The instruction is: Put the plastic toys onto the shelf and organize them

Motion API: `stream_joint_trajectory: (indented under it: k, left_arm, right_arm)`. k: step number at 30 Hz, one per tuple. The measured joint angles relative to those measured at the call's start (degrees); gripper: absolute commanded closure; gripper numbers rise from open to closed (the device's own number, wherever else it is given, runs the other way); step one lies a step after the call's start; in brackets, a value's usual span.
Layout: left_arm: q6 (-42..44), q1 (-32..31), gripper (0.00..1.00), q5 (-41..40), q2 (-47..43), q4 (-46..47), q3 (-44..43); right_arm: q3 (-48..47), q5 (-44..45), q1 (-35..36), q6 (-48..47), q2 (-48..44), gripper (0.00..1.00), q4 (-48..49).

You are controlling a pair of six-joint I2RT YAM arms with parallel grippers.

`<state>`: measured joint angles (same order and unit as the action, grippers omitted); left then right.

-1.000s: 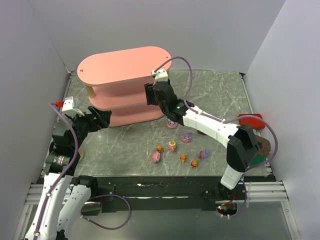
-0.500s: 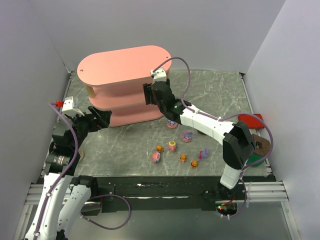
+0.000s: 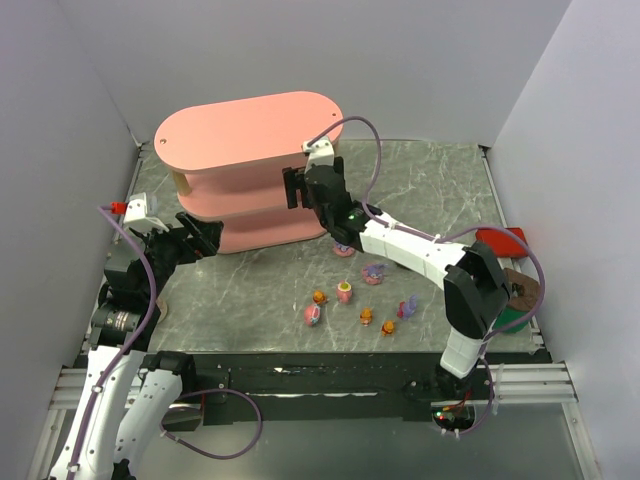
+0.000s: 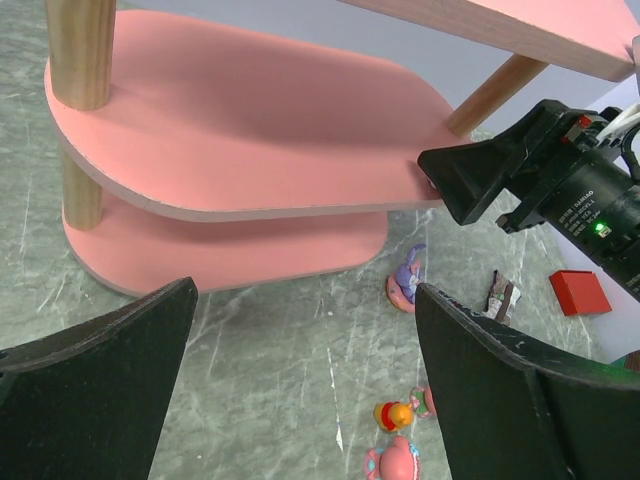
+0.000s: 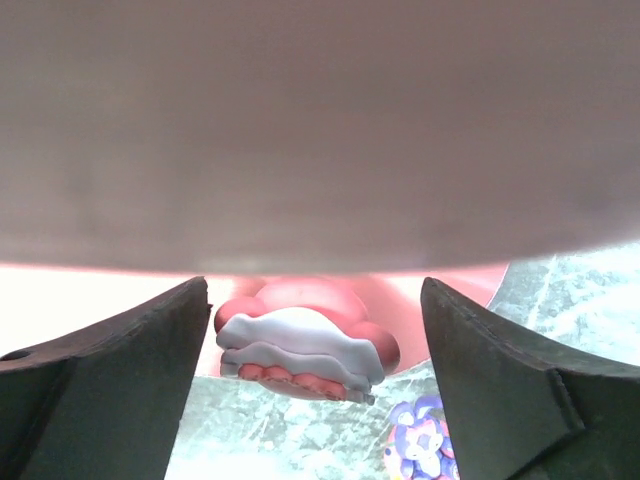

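Note:
The pink three-tier shelf stands at the back left. My right gripper is at the right end of its middle tier, open. In the right wrist view a pink-white toy lies at the tier's rim between my open right gripper's fingers, touching neither. Several toys lie on the table: purple ones, orange bears and pink-white ones. My left gripper is open and empty, raised beside the shelf's left front. It also shows in the left wrist view.
A red flat box lies at the table's right edge, and a brown snack bar lies between it and the shelf. Grey walls close in the left, back and right sides. Wooden posts carry the tiers.
My right gripper has moved a little to the left, further in at the middle tier's end. The left arm and the toys on the table have not moved.

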<state>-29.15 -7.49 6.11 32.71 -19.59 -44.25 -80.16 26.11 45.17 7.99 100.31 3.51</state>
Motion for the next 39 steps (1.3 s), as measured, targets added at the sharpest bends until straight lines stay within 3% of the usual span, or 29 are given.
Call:
stream_joint_trajectory:
  k: [4, 26, 35, 39]
  left_arm:
    - [0.0, 0.0, 0.04, 0.0, 0.0, 0.0, 0.0]
    - [0.0, 0.0, 0.04, 0.0, 0.0, 0.0, 0.0]
    - [1.0, 0.0, 0.04, 0.1, -1.0, 0.0, 0.7]
    - [1.0, 0.0, 0.04, 0.1, -1.0, 0.0, 0.7]
  right_arm:
    - [1.3, -0.1, 0.0, 0.0, -0.6, 0.00, 1.0]
    - [11.3, -8.9, -0.1, 0.3, -15.4, 0.00, -1.8]
    - [25.3, -23.1, 1.0, 0.2, -30.7, 0.01, -9.2]
    - [32.5, -29.4, 6.0, -2.4, -32.0, 0.03, -9.4]
